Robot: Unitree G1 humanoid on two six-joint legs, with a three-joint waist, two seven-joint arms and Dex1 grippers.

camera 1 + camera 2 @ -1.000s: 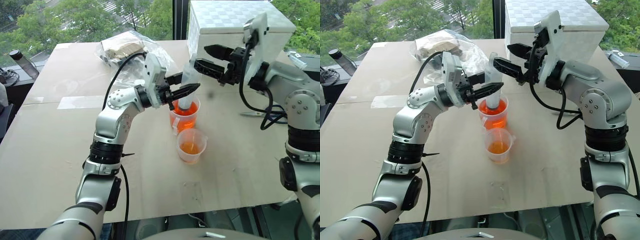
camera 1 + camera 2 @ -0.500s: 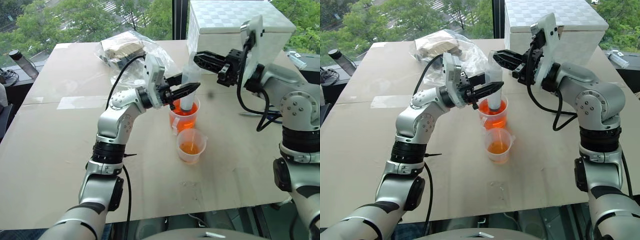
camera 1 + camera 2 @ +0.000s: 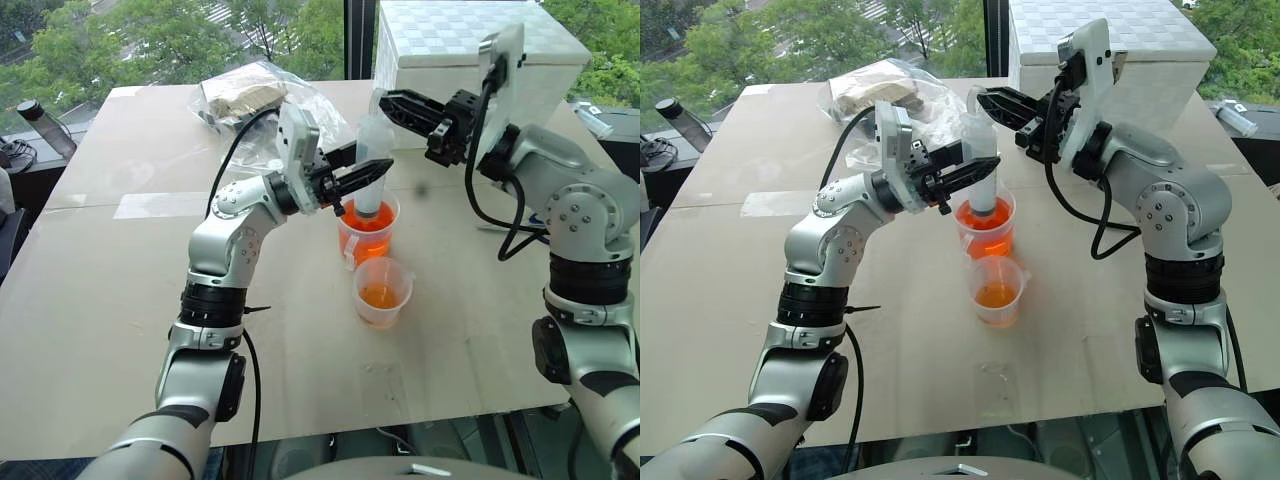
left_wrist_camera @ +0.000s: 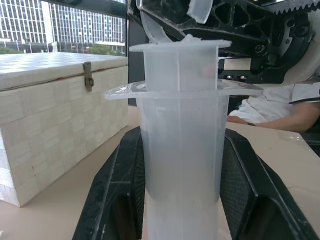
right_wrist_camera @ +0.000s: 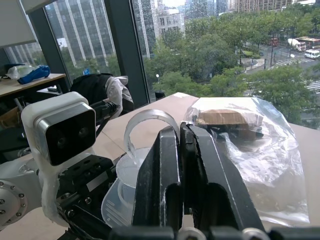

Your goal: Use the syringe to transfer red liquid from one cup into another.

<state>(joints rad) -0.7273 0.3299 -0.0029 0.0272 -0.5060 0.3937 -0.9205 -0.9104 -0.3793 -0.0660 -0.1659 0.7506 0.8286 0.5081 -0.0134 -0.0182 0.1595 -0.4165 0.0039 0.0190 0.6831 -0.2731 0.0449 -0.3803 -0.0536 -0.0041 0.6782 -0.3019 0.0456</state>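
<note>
At picture centre the large clear plastic syringe (image 3: 374, 165) stands upright in the taller clear cup (image 3: 369, 230) of orange-red liquid (image 3: 368, 238) — left tool (image 3: 372, 172) pinching its barrel, right tool (image 3: 385, 101) pressed together on the plunger's ring.

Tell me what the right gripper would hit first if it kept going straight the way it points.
Probably the clear plastic bag on the table beyond the syringe. The right gripper, shut on the plunger's top, aims leftward over it toward that bag, though depth is hard to judge.

Bright window daylight, soft shadows — close wrist views perhaps slightly blurred
</note>
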